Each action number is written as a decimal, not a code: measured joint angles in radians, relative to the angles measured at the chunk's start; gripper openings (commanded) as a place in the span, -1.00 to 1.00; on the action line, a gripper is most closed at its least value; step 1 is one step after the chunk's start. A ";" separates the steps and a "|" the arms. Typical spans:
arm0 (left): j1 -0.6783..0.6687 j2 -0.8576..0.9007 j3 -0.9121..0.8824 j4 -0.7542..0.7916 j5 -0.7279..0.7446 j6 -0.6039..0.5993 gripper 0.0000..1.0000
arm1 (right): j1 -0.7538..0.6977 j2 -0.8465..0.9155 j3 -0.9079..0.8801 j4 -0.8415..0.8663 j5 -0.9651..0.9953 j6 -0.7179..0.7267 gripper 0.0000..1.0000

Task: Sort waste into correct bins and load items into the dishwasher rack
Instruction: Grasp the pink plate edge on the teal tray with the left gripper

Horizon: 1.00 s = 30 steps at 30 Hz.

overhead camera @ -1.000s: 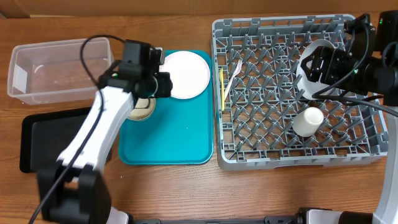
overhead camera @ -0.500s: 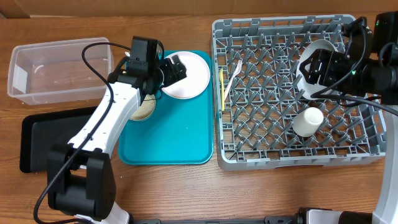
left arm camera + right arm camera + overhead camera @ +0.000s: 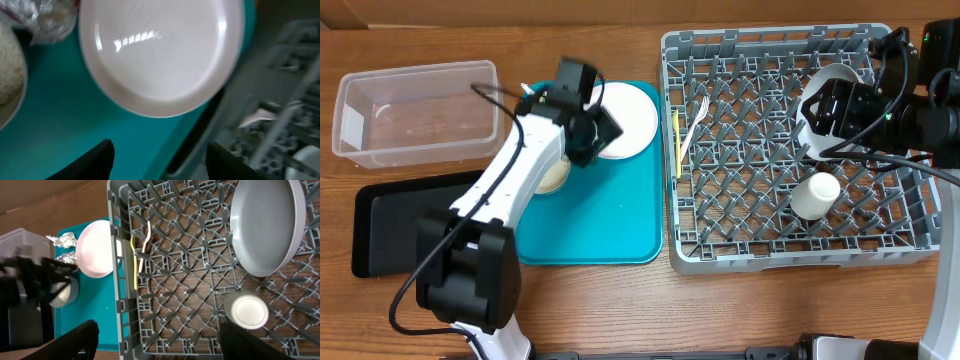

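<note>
A round pale plate [image 3: 628,115] lies on the flat teal tray; it fills the top of the left wrist view [image 3: 160,55]. My left gripper [image 3: 603,128] hovers at the plate's near-left edge, open and empty [image 3: 160,155]. A pale bowl of white rice [image 3: 552,176] and crumpled silver foil [image 3: 45,17] sit just left of it. In the grey dishwasher rack [image 3: 800,240], a pale grey plate [image 3: 267,225] stands on edge, and a white cup [image 3: 815,195], yellow spoon [image 3: 677,140] and white fork [image 3: 695,118] lie on the pegs. My right gripper [image 3: 160,345] is open above the rack.
The clear tub [image 3: 415,150] stands at the far left, the black tray [image 3: 365,230] in front of it. The teal tray [image 3: 600,220] lies between the bins and the rack. The rack wall [image 3: 280,125] is close to the right of my left gripper.
My left gripper has turned and come down a little near the plate's left edge. The right arm and the things in the rack have not moved.
</note>
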 measured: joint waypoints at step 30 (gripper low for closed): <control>0.021 0.367 0.324 -0.320 -0.089 -0.146 0.03 | 0.000 0.000 -0.001 -0.016 0.000 0.000 0.62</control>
